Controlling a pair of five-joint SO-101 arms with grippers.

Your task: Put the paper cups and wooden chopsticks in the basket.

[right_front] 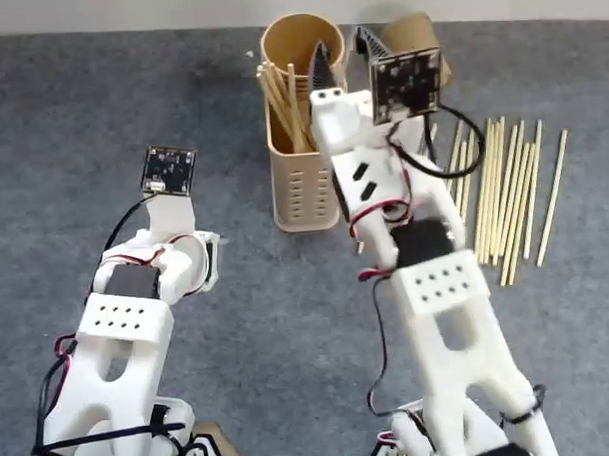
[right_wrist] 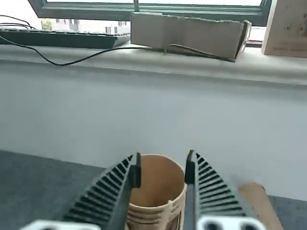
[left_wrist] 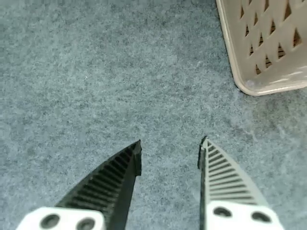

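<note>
Right pincer [right_wrist: 163, 160] is hovering half-open above the paper cup [right_front: 283, 39] in the basket [right_front: 303, 198], upper centre. Left pincer [left_wrist: 171, 143] is gaping over bare counter [left_wrist: 96, 72]. Wooden chopsticks [right_front: 509, 196], lying right, seem light and stiff, so I'd pinch them mid-length.

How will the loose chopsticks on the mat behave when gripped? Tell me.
The chopsticks look thin and straight: probably stiff and very light. They lie close together on the grey mat, so gripping one may nudge its neighbours. So slender, one could pivot in the grip.
</note>
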